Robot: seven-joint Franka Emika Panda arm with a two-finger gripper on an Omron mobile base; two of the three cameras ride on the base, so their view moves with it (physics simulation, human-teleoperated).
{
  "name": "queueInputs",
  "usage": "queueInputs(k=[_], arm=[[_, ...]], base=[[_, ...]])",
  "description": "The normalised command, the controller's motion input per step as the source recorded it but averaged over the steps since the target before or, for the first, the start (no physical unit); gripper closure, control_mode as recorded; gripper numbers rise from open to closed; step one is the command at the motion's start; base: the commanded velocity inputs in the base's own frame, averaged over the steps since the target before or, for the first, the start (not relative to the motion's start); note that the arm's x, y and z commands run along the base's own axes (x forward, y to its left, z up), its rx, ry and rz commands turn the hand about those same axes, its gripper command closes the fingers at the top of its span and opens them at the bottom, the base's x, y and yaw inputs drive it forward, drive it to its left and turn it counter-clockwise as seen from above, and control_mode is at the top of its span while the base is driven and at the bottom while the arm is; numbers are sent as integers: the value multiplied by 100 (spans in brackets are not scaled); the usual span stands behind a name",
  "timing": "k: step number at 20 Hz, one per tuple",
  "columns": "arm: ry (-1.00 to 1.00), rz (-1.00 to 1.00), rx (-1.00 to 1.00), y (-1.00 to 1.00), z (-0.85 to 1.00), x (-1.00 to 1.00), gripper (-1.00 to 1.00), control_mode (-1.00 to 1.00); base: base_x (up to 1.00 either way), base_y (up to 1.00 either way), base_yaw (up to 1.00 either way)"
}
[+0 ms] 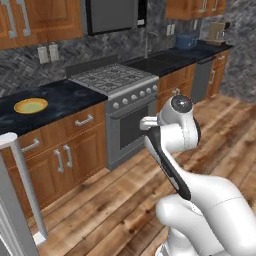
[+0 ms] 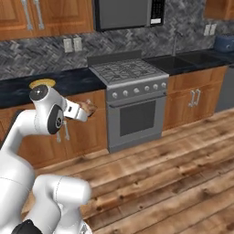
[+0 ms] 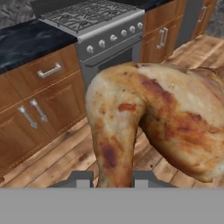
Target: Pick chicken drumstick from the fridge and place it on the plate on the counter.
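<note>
The golden-brown chicken drumstick (image 3: pixel 153 118) looms large in the hand view, its narrow end running down between the two dark fingertips. My gripper (image 3: pixel 112 179) is shut on it. From the right base view the drumstick (image 2: pixel 88 108) pokes out of the hand in mid-air, in front of the wooden cabinets and below the counter's edge. The yellow-rimmed plate (image 1: pixel 31 105) lies on the black counter (image 1: pixel 70 97) to the left of the stove; it is also visible just behind my arm's wrist as the plate (image 2: pixel 42 83). The fridge door's edge (image 1: pixel 20 190) stands at the lower left.
A grey gas stove (image 1: pixel 117 82) with an oven below sits right of the plate. Further right are a sink (image 1: pixel 160 60) and a dishwasher (image 1: pixel 201 80). Brown cabinets with silver handles (image 3: pixel 48 71) line the counter front. Wooden floor (image 2: pixel 173 155) stretches in front.
</note>
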Motion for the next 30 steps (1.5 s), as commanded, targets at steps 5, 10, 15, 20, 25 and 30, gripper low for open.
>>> queueInputs(k=[5, 10, 15, 20, 25, 30], arm=[[0, 0, 0, 0, 0, 0, 100, 100], [0, 0, 0, 0, 0, 0, 100, 100], [0, 0, 0, 0, 0, 0, 100, 100], [0, 0, 0, 0, 0, 0, 100, 100], [0, 0, 0, 0, 0, 0, 100, 100], [0, 0, 0, 0, 0, 0, 100, 100]], base=[[66, 0, 26], [68, 0, 26], [66, 0, 28], [68, 0, 28], [73, 0, 27], [65, 0, 25]])
